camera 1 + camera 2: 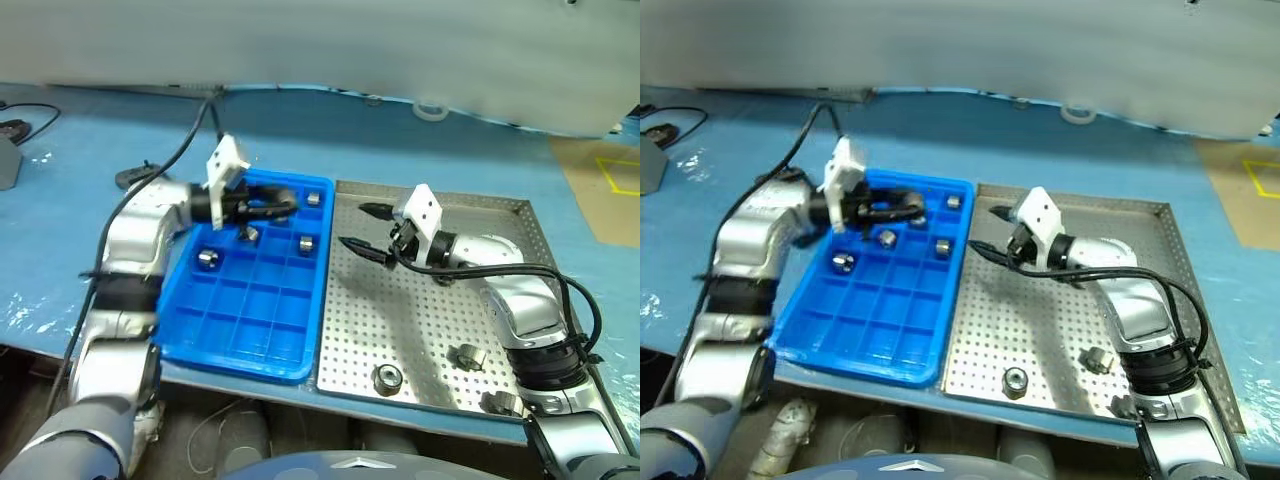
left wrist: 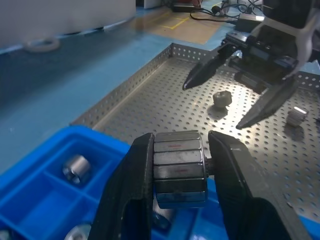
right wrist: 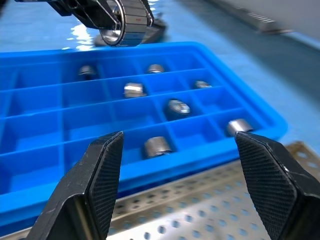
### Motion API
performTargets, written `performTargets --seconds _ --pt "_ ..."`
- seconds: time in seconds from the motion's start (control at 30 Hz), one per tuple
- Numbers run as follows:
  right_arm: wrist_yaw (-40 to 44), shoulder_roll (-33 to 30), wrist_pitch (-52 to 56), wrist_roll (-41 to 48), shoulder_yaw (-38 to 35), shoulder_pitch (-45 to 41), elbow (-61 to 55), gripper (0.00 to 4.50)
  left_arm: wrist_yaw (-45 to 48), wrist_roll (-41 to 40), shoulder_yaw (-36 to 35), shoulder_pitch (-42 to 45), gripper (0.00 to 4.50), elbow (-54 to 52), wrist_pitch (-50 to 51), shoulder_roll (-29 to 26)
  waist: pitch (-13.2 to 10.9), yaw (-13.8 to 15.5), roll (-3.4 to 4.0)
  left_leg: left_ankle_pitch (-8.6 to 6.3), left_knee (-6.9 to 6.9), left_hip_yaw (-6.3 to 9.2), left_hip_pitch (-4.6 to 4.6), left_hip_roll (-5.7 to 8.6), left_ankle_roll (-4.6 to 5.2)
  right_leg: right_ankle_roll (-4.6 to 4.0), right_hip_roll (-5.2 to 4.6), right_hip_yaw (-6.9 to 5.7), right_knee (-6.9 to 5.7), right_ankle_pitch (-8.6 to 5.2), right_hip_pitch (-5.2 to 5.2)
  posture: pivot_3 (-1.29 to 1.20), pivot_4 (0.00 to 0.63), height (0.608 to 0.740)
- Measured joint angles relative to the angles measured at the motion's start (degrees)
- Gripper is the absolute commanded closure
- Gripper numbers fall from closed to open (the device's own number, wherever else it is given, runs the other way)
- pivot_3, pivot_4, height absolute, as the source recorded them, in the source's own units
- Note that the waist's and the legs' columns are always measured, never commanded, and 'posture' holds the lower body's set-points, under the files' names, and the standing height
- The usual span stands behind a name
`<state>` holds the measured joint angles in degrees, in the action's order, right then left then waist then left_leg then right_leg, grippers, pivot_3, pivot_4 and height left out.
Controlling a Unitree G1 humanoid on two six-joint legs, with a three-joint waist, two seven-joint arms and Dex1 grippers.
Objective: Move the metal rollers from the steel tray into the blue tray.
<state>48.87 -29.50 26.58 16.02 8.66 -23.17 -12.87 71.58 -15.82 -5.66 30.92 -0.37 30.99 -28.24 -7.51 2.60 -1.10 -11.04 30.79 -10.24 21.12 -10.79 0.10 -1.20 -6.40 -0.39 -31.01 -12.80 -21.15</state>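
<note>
We see the left gripper [image 2: 180, 175] clamped on a shiny ribbed metal roller [image 2: 179, 167] above the bright blue compartment tray [image 1: 300, 362]; right gripper [image 1: 366, 231], beside that tray, gapes wide, empty.

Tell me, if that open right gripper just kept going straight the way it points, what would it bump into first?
Probably the blue tray: the right gripper points low across the steel tray at its near wall. Depth is hard to judge, so it might skim over into the compartments.
</note>
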Motion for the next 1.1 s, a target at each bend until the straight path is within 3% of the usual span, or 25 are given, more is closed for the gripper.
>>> performTargets --seconds 0.27,0.47,0.83,1.1 --pt "4.04 1.83 -3.05 -0.60 3.27 -5.53 6.70 0.80 -12.29 -3.07 -4.87 -15.59 3.21 -12.02 -1.15 -0.77 -0.06 2.93 -0.10 0.12 -0.15 0.11 -0.09 -0.02 -0.59 0.01 0.06 -0.23 0.00 -0.01 0.09 0.16 0.150 0.740" --pt "6.70 2.23 -3.87 -0.90 4.51 -6.02 8.33 0.80 -18.49 -6.27 -8.70 -23.57 3.21 -16.68 -1.06 -0.73 -0.04 3.29 -0.20 0.35 -0.37 0.21 -0.08 -0.13 -0.96 0.04 0.22 -0.38 0.01 0.00 0.04 0.19 0.150 0.740" --pt "14.17 2.50 -3.31 0.08 7.76 -6.28 8.18 0.80 -16.25 -10.05 -15.02 -37.61 3.21 -19.49 -3.83 -9.68 0.02 3.62 -0.31 0.42 -0.56 0.31 -0.12 -0.17 -1.08 0.07 0.24 -0.75 0.01 -0.01 0.06 0.21 0.150 0.740" --pt "15.11 3.18 -4.22 -1.25 9.08 -8.49 10.52 0.80 -16.09 -11.22 -14.83 -43.10 3.21 -22.47 -4.37 -11.18 0.04 4.61 -0.35 0.49 -0.56 0.33 -0.25 -0.26 -1.19 0.08 0.26 -0.70 -0.20 -0.02 0.05 0.24 0.150 0.740"
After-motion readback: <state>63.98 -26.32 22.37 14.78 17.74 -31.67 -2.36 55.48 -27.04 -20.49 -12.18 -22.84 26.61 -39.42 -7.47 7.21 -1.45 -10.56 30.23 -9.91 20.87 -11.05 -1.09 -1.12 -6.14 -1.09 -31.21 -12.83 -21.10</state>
